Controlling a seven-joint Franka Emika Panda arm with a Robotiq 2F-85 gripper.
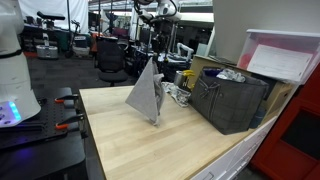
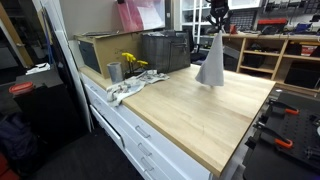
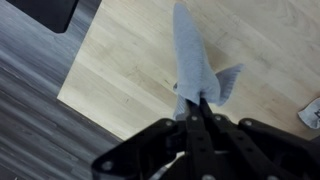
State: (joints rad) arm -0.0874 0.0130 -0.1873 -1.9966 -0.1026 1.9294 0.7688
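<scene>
A grey cloth point(image 1: 147, 92) point(image 2: 211, 64) hangs in a cone shape over the wooden tabletop point(image 1: 140, 145) point(image 2: 200, 110), pinched at its top corner. Its lower edge reaches the tabletop or hangs just above it. My gripper point(image 1: 152, 55) point(image 2: 217, 30) is shut on that top corner in both exterior views. In the wrist view the cloth point(image 3: 195, 55) drapes away from my gripper point(image 3: 200, 100), whose black jaws are pressed together on the fabric. The table point(image 3: 120, 60) lies far below, with its edge and the dark floor at the left.
A dark mesh crate point(image 1: 232, 100) point(image 2: 165, 50) stands at the table's back by the wall. A crumpled white rag point(image 2: 130, 88), a metal cup point(image 2: 114, 72) and yellow objects point(image 2: 131, 62) sit near it. Clamps point(image 1: 62, 100) lie on the neighbouring bench.
</scene>
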